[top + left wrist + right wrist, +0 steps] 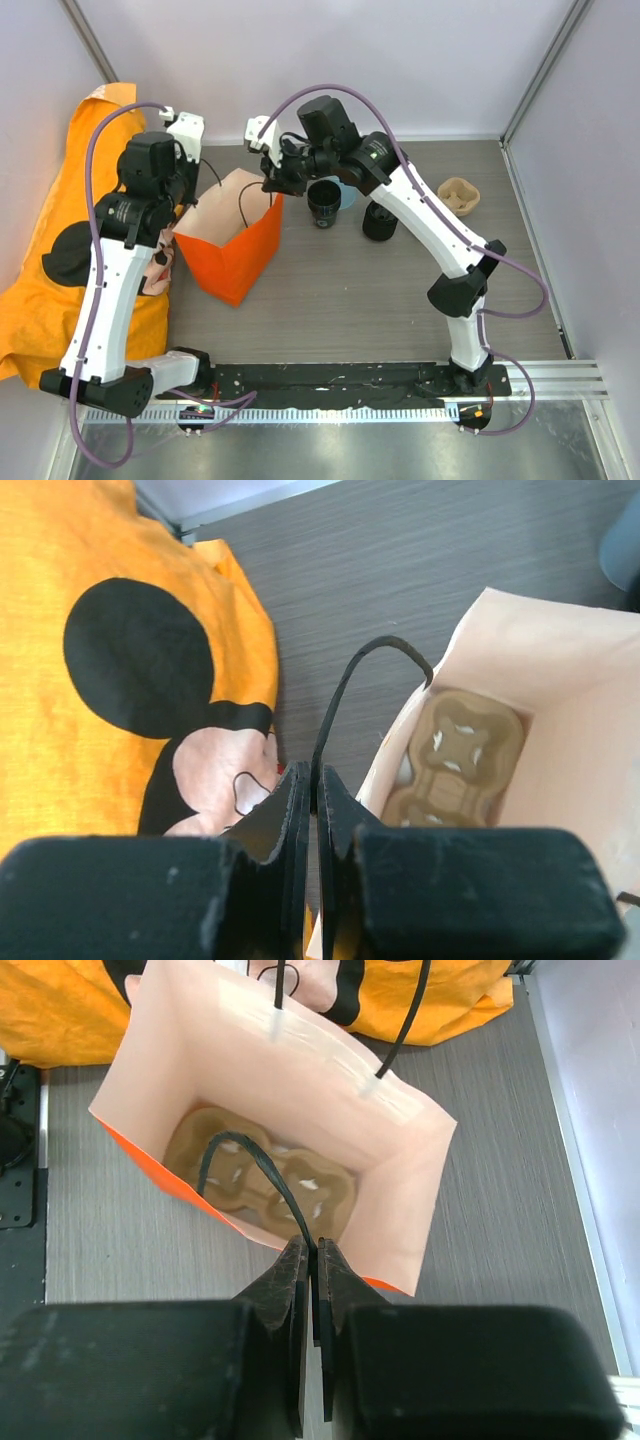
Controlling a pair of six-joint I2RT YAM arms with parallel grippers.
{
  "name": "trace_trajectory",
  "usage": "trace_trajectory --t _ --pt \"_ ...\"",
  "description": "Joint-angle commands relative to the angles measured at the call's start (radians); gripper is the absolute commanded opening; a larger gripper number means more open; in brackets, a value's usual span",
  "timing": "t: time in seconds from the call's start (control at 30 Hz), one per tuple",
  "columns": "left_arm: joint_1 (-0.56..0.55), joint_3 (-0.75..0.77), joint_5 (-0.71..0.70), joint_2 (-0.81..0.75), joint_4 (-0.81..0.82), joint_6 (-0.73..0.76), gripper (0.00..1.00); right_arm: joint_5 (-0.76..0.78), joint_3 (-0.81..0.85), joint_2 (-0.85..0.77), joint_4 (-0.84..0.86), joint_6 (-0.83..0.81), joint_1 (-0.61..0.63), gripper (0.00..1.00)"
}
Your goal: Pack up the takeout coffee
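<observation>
Left gripper [312, 780] pinched shut on the left handle [337, 705] and right gripper [312, 1250] pinched shut on the right handle [283, 1195] of the orange bag [235, 265], rim spread wide. Cup carrier [330, 1185] flat on the bag floor. Dark cup [323, 203] just beside the bag's right edge; second dark cup [380, 220] near it on the table [350, 310]; cloth [40, 290] along the left edge
</observation>
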Motion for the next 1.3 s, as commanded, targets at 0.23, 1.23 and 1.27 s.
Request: trace_trajectory --t 0.23,1.23,1.27 --pt "0.058 -0.056 -0.064 0.01 0.203 -0.048 0.08 0.055 0.112 0.082 0.128 0.013 0.003 0.08" --pt "0.139 0.029 0.008 0.246 0.539 -0.045 0.09 0.178 0.301 0.257 0.279 0.145 -0.105 0.04" --pt "0.142 0.034 0.011 0.25 0.548 -0.05 0.09 0.178 0.309 0.262 0.282 0.148 -0.105 0.05"
